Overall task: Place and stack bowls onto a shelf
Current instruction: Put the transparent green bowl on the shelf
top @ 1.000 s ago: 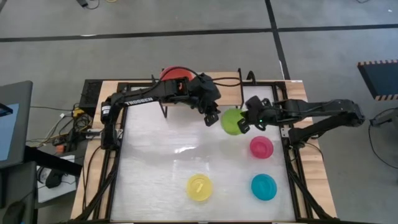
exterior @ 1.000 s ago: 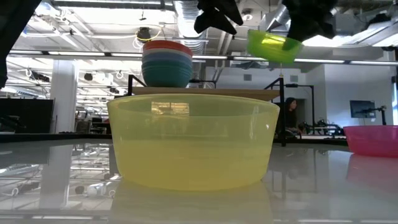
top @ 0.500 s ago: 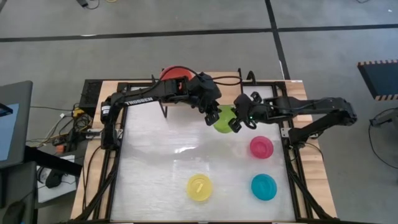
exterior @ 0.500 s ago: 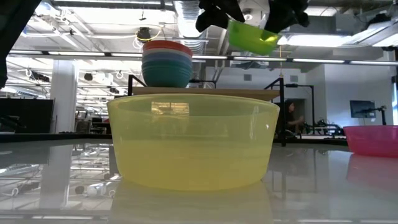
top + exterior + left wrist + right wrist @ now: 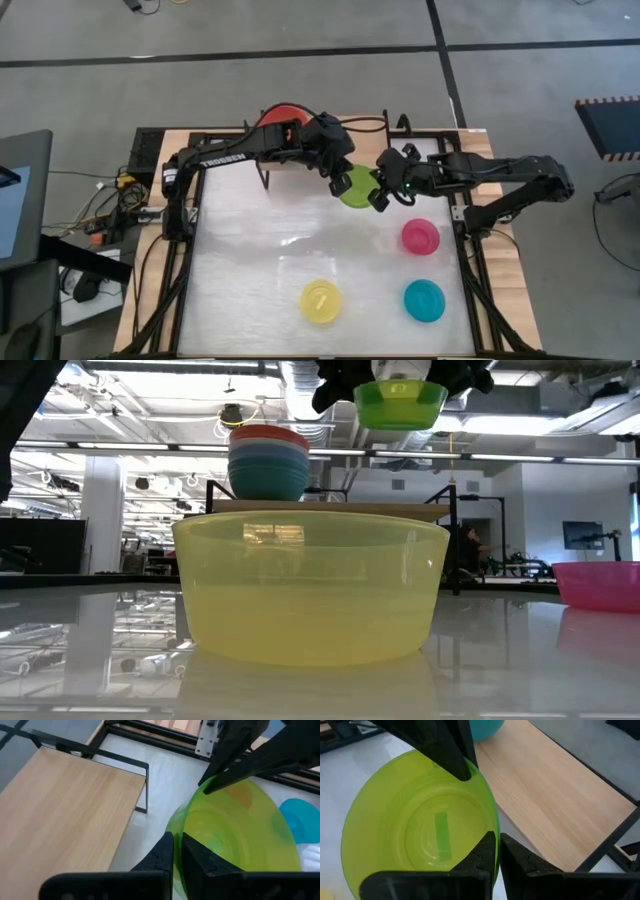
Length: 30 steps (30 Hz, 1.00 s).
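Observation:
The lime green bowl (image 5: 355, 187) hangs in the air, mouth up, between my two grippers; in the low view this bowl (image 5: 400, 402) is level and higher than the shelf top. My left gripper (image 5: 340, 180) is shut on its left side and my right gripper (image 5: 378, 191) on its right side. The shelf (image 5: 60, 805) has a light wooden top on black legs and stands at the table's far side. On the shelf's left end rests a stack of bowls (image 5: 268, 460) with a red one on top. My left gripper pinches the bowl's rim (image 5: 176, 832) on its left side, one finger outside the wall and one inside. The fingers slant down from the table's left. The bowl hangs clear of table and shelf. My right gripper pinches the opposite rim (image 5: 495, 827), one finger inside the bowl and one outside. Its fingers slant down from the table's right. The bowl sits upright and level in the hold.
A yellow bowl (image 5: 320, 301), a pink bowl (image 5: 420, 237) and a cyan bowl (image 5: 424, 300) stand on the white table in its near and right parts. A black frame (image 5: 470, 270) runs round the table. The shelf top (image 5: 560, 790) right of the stack is bare wood.
My right gripper has carried the lime green bowl up and toward the table's left, to my left gripper, and has rolled; the bowl has turned from tilted to level. My left gripper has kept its place and has shut on the bowl's rim.

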Available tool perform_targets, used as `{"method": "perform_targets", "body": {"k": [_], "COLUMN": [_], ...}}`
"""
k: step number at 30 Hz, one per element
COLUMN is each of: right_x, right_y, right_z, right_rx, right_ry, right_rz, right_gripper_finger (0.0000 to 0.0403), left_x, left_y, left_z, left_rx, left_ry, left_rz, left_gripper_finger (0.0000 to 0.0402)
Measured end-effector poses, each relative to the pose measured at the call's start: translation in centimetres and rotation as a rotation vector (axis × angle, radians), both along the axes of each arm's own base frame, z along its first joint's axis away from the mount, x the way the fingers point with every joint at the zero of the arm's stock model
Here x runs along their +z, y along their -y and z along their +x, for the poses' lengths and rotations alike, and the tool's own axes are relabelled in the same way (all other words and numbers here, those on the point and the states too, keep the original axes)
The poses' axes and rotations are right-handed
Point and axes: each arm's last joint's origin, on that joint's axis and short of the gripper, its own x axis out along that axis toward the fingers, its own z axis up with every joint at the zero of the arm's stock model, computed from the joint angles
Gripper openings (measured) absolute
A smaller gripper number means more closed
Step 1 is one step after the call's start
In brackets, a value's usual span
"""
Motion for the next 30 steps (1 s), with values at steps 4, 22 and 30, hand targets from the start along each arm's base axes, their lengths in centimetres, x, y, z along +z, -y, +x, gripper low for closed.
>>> {"method": "perform_targets", "body": {"k": [4, 22, 30], "right_x": [0.1, 7.3, 7.6], "right_y": [0.1, 1.5, 1.6], "right_z": [0.0, -9.1, -11.8], "right_rx": [-0.041, -0.23, -0.29], "right_ry": [0.02, 0.39, 0.413], "right_rz": [-0.008, -0.031, -0.04], "right_gripper_finger": [0.0048, 0.0079, 0.0079], "left_x": [0.0, 1.7, 3.1], "left_y": [-0.8, -7.9, -11.4], "left_z": [-0.1, -1.2, -2.1], "left_rx": [0.001, 0.152, 0.202], "left_ry": [0.0, 0.171, 0.317], "left_rz": [0.022, 0.152, 0.212], "left_gripper_finger": [0.0001, 0.0001, 0.0]}}
